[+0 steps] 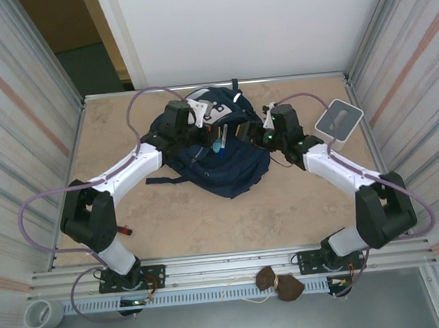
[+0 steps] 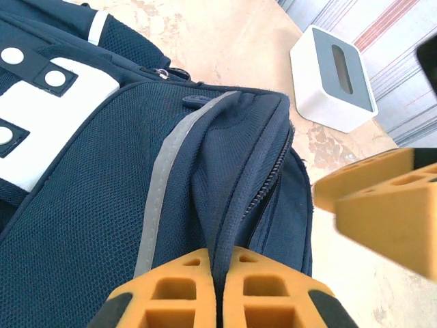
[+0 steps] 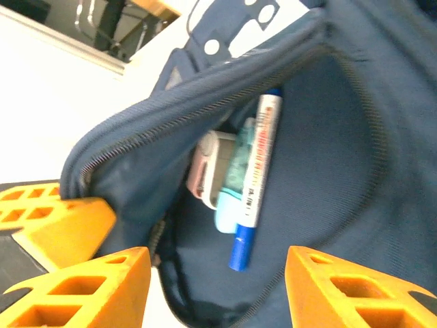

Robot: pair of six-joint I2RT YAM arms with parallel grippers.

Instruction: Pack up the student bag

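Navy student bag (image 1: 231, 171): left end effector (image 2: 217, 266) clenches its rim; right end effector (image 3: 215, 273) released at opening.

A counter (image 1: 209, 225) of mottled beige spreads out beneath the left fingers (image 2: 179, 295). Corrugated metal walls (image 1: 18, 111) with faint pink stripes stand well out to either side of them. Ahead of the fingers rises a plain white panel (image 1: 254, 24), with an open doorway (image 1: 81, 46) to its left, dim inside. Behind the fingers an aluminium rail (image 1: 235, 263) edges the counter. The light is soft and even.
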